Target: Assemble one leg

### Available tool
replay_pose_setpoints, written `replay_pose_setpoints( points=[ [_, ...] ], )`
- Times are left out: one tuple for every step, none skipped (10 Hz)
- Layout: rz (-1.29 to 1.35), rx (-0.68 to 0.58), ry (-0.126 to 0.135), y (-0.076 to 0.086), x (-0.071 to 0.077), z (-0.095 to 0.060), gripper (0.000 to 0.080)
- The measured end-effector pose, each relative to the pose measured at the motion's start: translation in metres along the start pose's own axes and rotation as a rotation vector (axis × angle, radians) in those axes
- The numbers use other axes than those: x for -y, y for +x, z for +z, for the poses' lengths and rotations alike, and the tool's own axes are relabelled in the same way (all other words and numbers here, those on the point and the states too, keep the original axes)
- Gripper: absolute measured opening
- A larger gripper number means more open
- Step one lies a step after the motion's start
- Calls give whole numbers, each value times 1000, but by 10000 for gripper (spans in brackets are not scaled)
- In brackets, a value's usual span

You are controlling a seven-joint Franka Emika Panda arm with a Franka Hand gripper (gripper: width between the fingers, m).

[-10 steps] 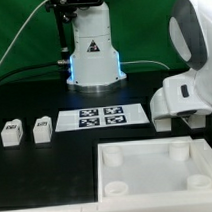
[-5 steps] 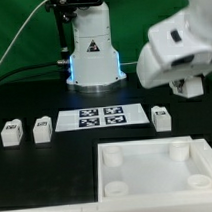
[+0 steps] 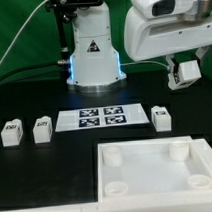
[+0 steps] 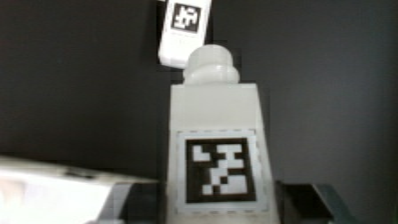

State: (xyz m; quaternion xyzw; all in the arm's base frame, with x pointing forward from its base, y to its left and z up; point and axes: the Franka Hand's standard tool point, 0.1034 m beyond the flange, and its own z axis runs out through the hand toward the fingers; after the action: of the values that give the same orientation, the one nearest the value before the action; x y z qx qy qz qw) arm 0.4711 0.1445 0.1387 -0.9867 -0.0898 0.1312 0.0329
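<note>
My gripper (image 3: 183, 75) hangs high over the table at the exterior view's right, shut on one leg (image 3: 180, 75). In the wrist view this leg (image 4: 215, 120) is a white post with a rounded tip and a black-and-white tag, and it stands between my dark fingers (image 4: 150, 206); the gripper (image 4: 217, 208) grips its base. Three more legs lie on the black table: two at the exterior view's left (image 3: 9, 132) (image 3: 42, 129) and one right of the marker board (image 3: 161, 116). That last one also shows in the wrist view (image 4: 183, 30), above the held leg.
The marker board (image 3: 103, 117) lies mid-table. The large white panel (image 3: 146, 150) with round corner sockets fills the front right. The robot base (image 3: 93, 55) stands at the back. A blurred white edge (image 4: 63, 180) shows in the wrist view.
The arm has risen from low over the table at the exterior view's right, carrying a leg up. The leg beside the marker board has come into view.
</note>
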Motion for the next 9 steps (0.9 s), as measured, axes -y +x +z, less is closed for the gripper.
replay_pose_setpoints(
  points=[
    [-82, -62, -3, 9, -13, -9, 291],
    [-103, -175, -11, 33, -34, -38, 291],
    [-98, -274, 19, 49, -46, -63, 291],
    [-55, -369, 73, 61, -53, -83, 291],
    [-3, -365, 131, 61, -49, -85, 291],
    [-15, -476, 110, 71, -54, -89, 291],
    [0, -589, 78, 70, -60, -87, 292],
    [3, -631, 60, 68, -62, -83, 292],
    [0, -751, 7, 72, -73, -87, 292]
  ],
)
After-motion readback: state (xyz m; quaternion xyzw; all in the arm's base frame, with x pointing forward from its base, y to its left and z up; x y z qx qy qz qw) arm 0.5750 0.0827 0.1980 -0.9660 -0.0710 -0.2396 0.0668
